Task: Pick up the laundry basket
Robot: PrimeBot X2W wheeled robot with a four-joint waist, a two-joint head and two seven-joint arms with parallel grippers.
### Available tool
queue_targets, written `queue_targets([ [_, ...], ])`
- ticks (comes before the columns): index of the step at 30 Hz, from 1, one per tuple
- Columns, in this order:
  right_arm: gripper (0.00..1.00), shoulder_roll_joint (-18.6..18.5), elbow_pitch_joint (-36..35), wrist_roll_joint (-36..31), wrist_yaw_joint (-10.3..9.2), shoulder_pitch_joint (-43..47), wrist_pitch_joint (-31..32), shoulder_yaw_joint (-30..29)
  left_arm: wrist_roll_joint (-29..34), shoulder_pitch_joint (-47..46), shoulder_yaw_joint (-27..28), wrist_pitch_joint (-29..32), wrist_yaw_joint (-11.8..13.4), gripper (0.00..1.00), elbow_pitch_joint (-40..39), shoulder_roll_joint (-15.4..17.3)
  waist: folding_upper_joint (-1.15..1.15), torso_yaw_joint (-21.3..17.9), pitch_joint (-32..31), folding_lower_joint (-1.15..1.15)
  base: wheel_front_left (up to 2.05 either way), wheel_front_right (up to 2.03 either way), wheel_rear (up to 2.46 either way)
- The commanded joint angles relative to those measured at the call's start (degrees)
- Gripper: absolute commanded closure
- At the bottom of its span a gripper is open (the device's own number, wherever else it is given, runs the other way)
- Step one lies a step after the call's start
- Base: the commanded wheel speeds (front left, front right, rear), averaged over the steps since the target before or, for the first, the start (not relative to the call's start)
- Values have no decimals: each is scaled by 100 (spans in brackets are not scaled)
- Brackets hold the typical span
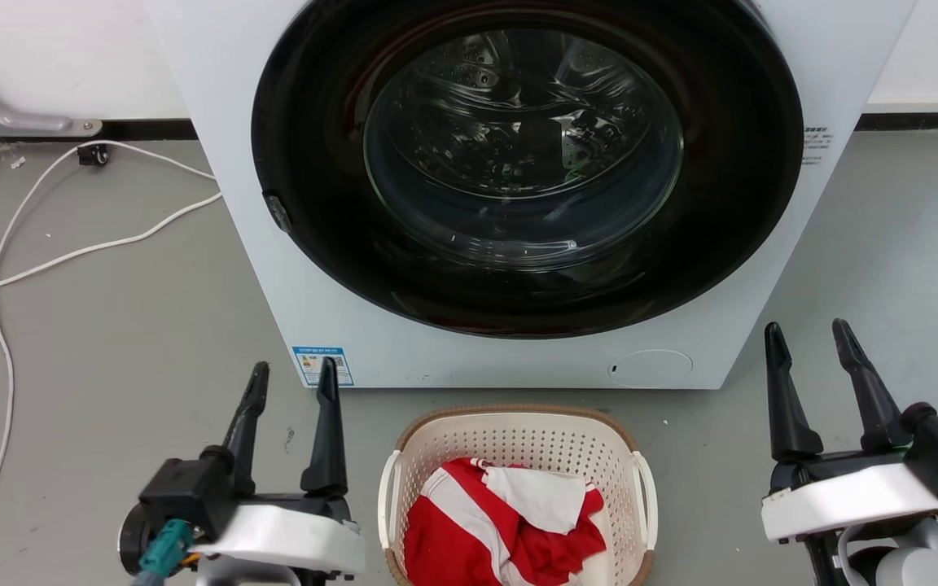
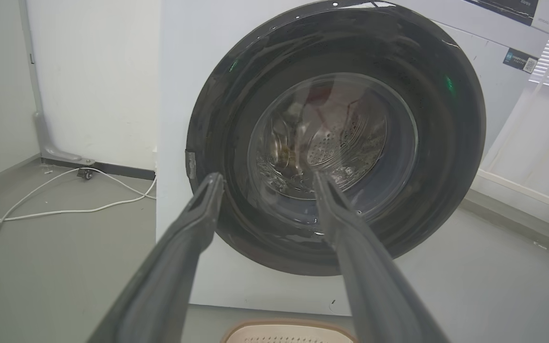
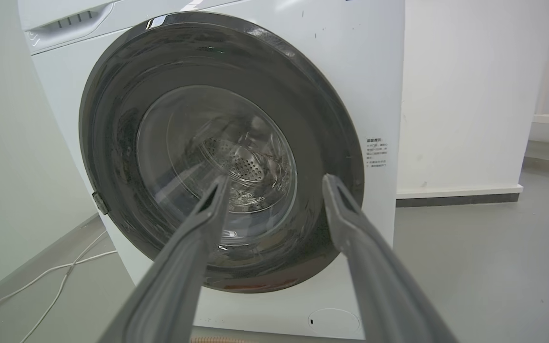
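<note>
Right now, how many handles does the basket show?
2. The left handle is on the basket side toward the left gripper, the right handle toward the right gripper. None seems hidden.

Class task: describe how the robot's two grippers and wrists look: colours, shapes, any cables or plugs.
The left gripper and right gripper match: two long, tapering dark fingers with pointed tips on a black block, backed by a curved white shell. A teal connector plugs into each wrist's outer side. In the wrist views the fingers look grey and grooved.
</note>
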Motion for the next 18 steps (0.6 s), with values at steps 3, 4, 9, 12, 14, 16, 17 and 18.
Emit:
queue_targets([
  [3, 0, -6, 35, -313, 12, 38, -86, -13, 238, -68, -237, -90, 138, 0, 59, 134, 0, -6, 2, 0, 0, 0, 0],
  [4, 0, -6, 75, -304, 11, 56, -96, -52, 277, -68, -288, -107, 163, 0, 86, 152, 0, -7, 2, 0, 0, 0, 0],
  [9, 0, -5, 273, -497, 7, 73, -110, -36, 412, -39, -452, -170, 188, 0, 238, 217, 0, -6, -3, 0, 0, 0, 0],
  [12, 0, -5, 316, -703, 8, 82, -142, -38, 517, -13, -509, -211, 183, 0, 313, 235, 0, -6, -8, 0, 0, 0, 0],
  [14, 0, -4, 337, -820, 7, 92, -164, -45, 554, 12, -550, -232, 126, 0, 358, 234, 0, -7, -10, 0, 0, 0, 0],
  [16, 0, -4, 347, -963, 8, 100, -188, -39, 656, 10, -592, -260, 77, 0, 379, 257, 0, -6, -10, 0, 0, 0, 0],
  [17, 0, -4, 348, -1059, 8, 101, -200, -10, 706, 9, -606, -270, 63, 0, 380, 255, 0, -6, -9, 0, 0, 0, 0],
  [18, 0, -4, 337, -1143, 8, 101, -211, 19, 757, 9, -620, -280, 53, 0, 377, 253, 0, -7, -7, 0, 0, 0, 0],
])
